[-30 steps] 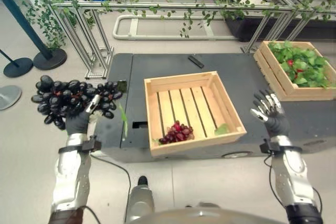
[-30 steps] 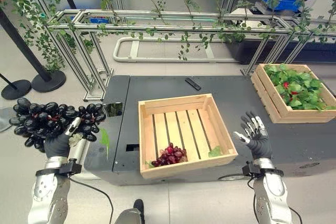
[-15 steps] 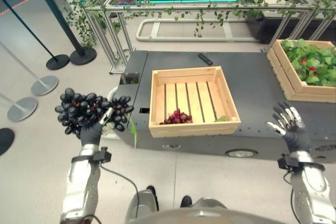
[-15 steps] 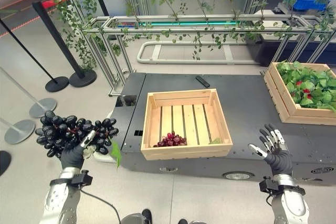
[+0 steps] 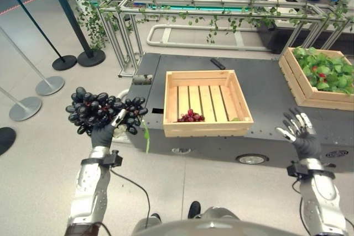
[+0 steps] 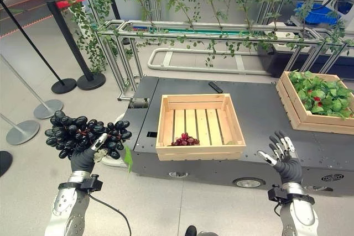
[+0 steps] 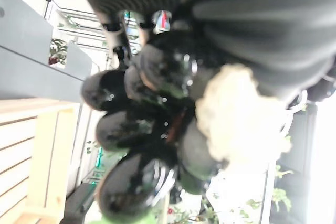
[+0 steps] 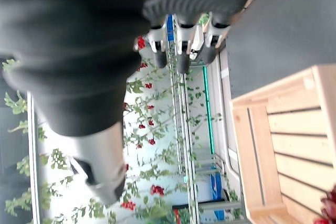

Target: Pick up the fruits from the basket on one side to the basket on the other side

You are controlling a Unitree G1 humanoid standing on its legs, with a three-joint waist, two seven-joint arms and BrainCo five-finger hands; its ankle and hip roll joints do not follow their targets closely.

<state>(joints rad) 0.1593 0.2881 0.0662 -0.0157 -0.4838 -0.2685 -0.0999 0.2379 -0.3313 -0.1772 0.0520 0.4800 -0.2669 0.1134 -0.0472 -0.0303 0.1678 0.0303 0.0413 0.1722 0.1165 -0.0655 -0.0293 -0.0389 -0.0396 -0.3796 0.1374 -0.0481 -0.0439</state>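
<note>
Left eye view: the left hand (image 5: 103, 134) is curled around a big bunch of black grapes (image 5: 102, 111), held over open floor beside the dark platform's (image 5: 265, 89) edge, well apart from the wooden crate (image 5: 207, 103). The right hand (image 5: 300, 135) has spread fingers holding nothing.

Leafy crate (image 5: 318, 75) — right edge cropped

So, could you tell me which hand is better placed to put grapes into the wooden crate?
The left hand: it already holds the dark grape bunch. The right hand is open and empty beside the slatted wooden crate.
</note>
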